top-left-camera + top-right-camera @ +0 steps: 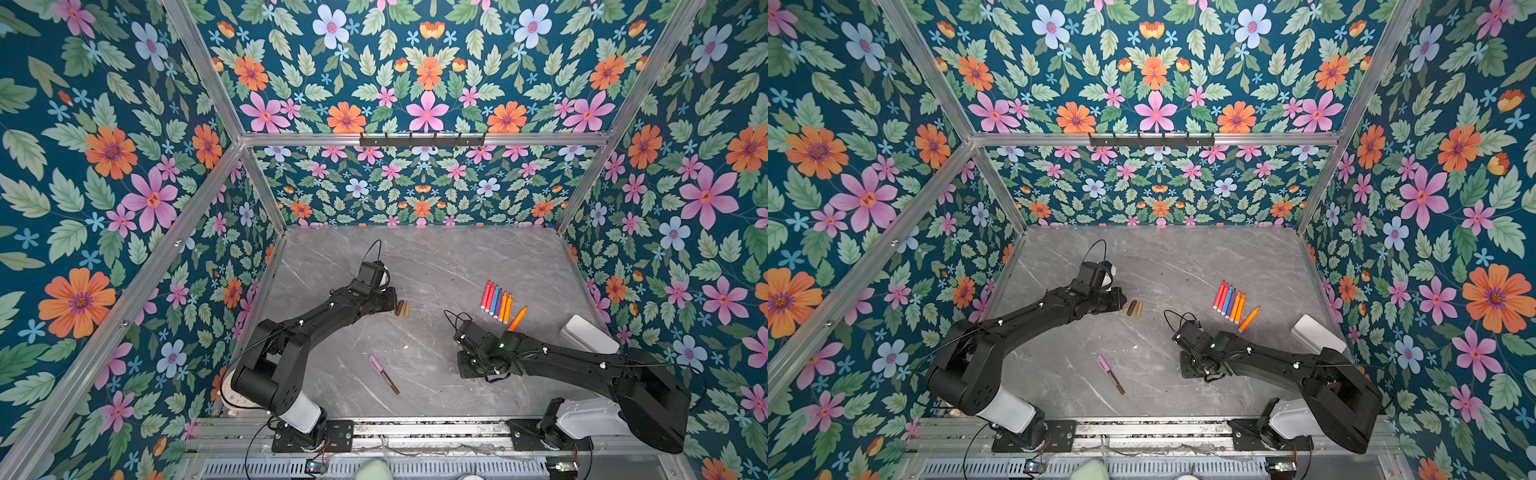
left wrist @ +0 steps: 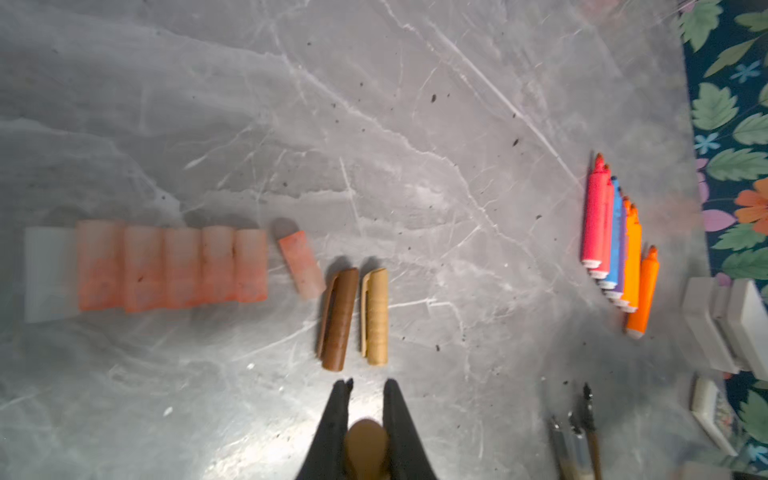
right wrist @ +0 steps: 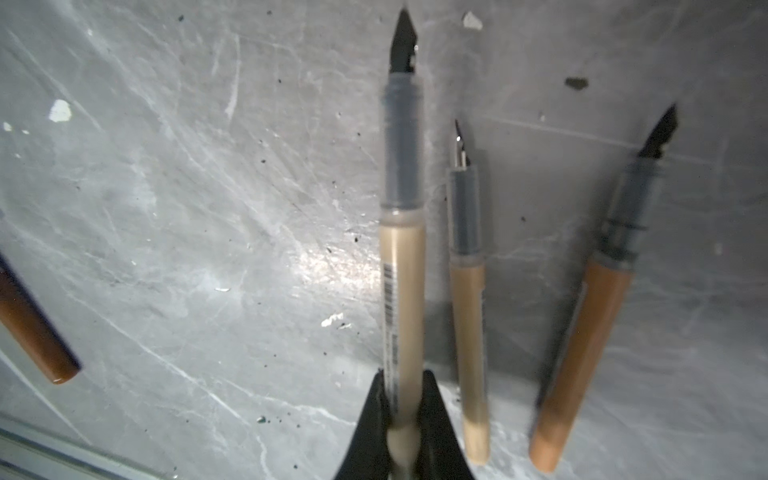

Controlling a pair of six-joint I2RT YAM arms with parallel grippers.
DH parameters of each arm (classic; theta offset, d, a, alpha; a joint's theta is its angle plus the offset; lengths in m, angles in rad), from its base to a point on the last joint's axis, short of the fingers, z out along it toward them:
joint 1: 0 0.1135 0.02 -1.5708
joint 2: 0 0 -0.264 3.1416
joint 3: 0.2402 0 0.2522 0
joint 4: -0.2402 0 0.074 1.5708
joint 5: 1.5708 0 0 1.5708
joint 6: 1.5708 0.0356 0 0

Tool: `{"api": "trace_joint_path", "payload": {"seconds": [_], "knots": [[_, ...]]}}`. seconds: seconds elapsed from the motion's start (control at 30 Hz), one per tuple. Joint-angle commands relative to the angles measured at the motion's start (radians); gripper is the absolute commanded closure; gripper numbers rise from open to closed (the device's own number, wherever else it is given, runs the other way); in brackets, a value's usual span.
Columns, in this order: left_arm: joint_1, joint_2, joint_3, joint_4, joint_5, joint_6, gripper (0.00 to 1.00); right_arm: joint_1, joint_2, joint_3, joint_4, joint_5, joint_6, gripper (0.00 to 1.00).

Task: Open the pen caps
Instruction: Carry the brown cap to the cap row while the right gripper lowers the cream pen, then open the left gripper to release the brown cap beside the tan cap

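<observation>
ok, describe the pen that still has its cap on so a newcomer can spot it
Start at the grey marble table and go toward its near edge, between the two arm bases. One pen lies alone there, slanted, away from the row of bright markers at the right. It is the only one with a lilac cap on a brown barrel.

a white box [image 1: 588, 334] rests at the right edge of a grey marble tabletop [image 1: 436, 257] enclosed by floral-papered walls [image 1: 104, 166]; a black hook rail [image 1: 422, 140] crosses the back.
</observation>
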Motion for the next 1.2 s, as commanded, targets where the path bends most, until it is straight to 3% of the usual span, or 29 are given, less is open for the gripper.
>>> {"api": "trace_joint_path", "payload": {"seconds": [0.0, 0.17, 0.27, 0.4, 0.77, 0.87, 0.9, 1.17], "knots": [[0.000, -0.009, -0.011, -0.037, -0.065, 0.059, 1.00, 0.002, 0.001, 0.012, -0.067, 0.065, -0.016, 0.98], [-0.002, 0.009, -0.022, -0.061, -0.095, 0.074, 1.00, 0.009, 0.003, 0.018, -0.114, 0.105, -0.014, 0.94], [-0.002, 0.015, -0.034, -0.053, -0.115, 0.068, 1.00, 0.023, 0.000, 0.023, -0.130, 0.118, -0.015, 0.73], [-0.004, 0.047, -0.026, -0.047, -0.132, 0.068, 1.00, 0.044, -0.026, 0.037, -0.157, 0.146, -0.010, 0.58], [-0.018, 0.089, 0.001, -0.055, -0.165, 0.072, 0.99, 0.077, -0.058, 0.090, -0.211, 0.190, -0.018, 0.53], [-0.025, 0.087, 0.002, -0.059, -0.167, 0.080, 0.75, 0.077, -0.050, 0.094, -0.207, 0.189, -0.018, 0.53], [-0.026, 0.088, 0.003, -0.060, -0.169, 0.081, 0.71, 0.076, -0.047, 0.096, -0.206, 0.187, -0.018, 0.53], [-0.029, 0.085, 0.025, -0.071, -0.183, 0.083, 0.67, 0.095, -0.043, 0.117, -0.203, 0.184, -0.022, 0.53]]}}
